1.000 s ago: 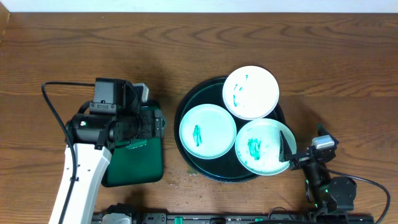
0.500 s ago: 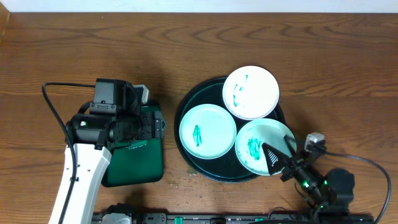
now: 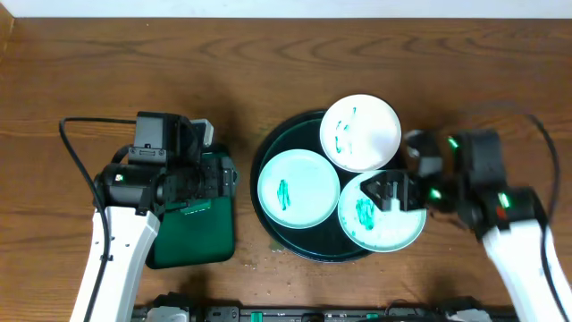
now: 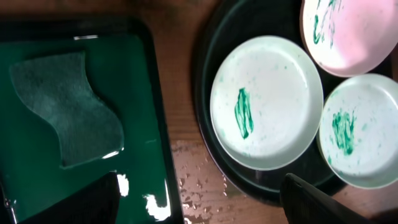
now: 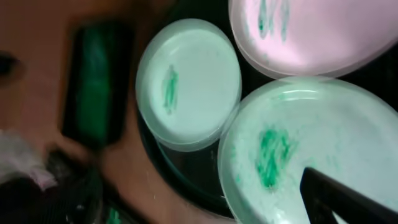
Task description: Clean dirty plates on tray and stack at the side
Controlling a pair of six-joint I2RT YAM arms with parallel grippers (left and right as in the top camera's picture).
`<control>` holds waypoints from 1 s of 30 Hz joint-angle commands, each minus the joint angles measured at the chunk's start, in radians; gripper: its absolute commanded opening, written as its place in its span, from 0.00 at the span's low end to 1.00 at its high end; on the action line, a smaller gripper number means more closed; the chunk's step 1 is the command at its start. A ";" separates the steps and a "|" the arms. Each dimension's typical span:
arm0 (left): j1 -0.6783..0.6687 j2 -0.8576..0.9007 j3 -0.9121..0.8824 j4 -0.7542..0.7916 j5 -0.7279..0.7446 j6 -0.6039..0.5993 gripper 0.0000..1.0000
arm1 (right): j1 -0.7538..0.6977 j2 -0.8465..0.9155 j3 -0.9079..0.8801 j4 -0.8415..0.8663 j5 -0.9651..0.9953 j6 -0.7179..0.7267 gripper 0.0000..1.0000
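Right gripper (image 3: 391, 193) hovers open and empty, smeared plate (image 3: 375, 230) directly beneath on the tray (image 3: 259, 174): pickup step, next likely a rim grasp.

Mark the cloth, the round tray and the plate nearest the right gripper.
cloth (image 4: 65, 109), left wrist view, its middle.
round tray (image 3: 290, 134), overhead view, bare upper-left floor.
plate (image 3: 375, 233), overhead view, lower white surface.

From overhead my table (image 3: 268, 54) is evenly lit and sharp, my left wrist view catches white glare on the rectangular tray (image 4: 140, 124), and my right wrist view is blurred, worst at its left edge, with one plate (image 5: 305, 31) tinted pink.
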 commanded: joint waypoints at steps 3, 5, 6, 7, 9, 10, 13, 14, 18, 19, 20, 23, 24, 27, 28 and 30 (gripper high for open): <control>-0.001 -0.002 0.020 0.002 0.013 -0.006 0.83 | 0.167 0.344 0.311 -0.214 0.312 -0.102 0.99; -0.001 -0.002 0.020 0.002 0.013 -0.006 0.83 | 0.212 0.442 0.391 -0.267 0.376 -0.098 0.99; -0.002 -0.002 0.020 0.001 0.012 -0.006 0.83 | 0.232 0.482 0.419 -0.281 0.396 -0.098 0.99; -0.001 -0.002 0.020 0.001 0.012 -0.006 0.83 | 0.250 0.516 0.442 -0.289 0.416 -0.098 0.99; -0.001 -0.002 0.020 0.001 0.012 -0.005 0.83 | 0.286 0.571 0.469 -0.286 0.441 -0.099 0.99; -0.001 -0.002 0.020 0.001 0.013 -0.006 0.83 | 0.300 0.589 0.474 -0.273 0.441 -0.099 0.99; -0.002 -0.002 0.020 0.001 0.013 -0.006 0.83 | 0.329 0.628 0.473 -0.233 0.429 -0.083 0.99; -0.002 -0.002 0.020 0.001 0.013 -0.006 0.83 | 0.335 0.637 0.473 -0.219 0.411 -0.060 0.99; -0.002 -0.002 0.020 0.001 0.013 -0.006 0.83 | 0.343 0.664 0.473 -0.195 0.345 -0.029 0.99; -0.001 -0.002 0.020 0.001 0.013 -0.006 0.83 | 0.343 0.668 0.473 -0.186 0.338 -0.026 0.99; -0.002 -0.002 0.020 0.001 0.013 -0.006 0.83 | 0.343 0.669 0.473 -0.177 0.335 -0.023 0.99; -0.001 -0.002 0.020 0.001 0.013 -0.006 0.83 | 0.343 0.675 0.473 -0.143 0.336 -0.023 0.99; -0.002 -0.002 0.020 0.001 0.013 -0.006 0.83 | 0.343 0.677 0.473 -0.136 0.335 -0.023 0.99; -0.002 -0.002 0.020 0.000 0.013 -0.006 0.83 | 0.343 0.677 0.473 -0.124 0.326 -0.005 0.99; -0.002 -0.002 0.020 0.001 0.013 -0.006 0.83 | 0.344 0.677 0.473 -0.120 0.311 -0.004 0.99; -0.002 -0.002 0.020 0.002 0.013 -0.006 0.83 | 0.347 0.677 0.473 -0.111 0.266 0.022 0.99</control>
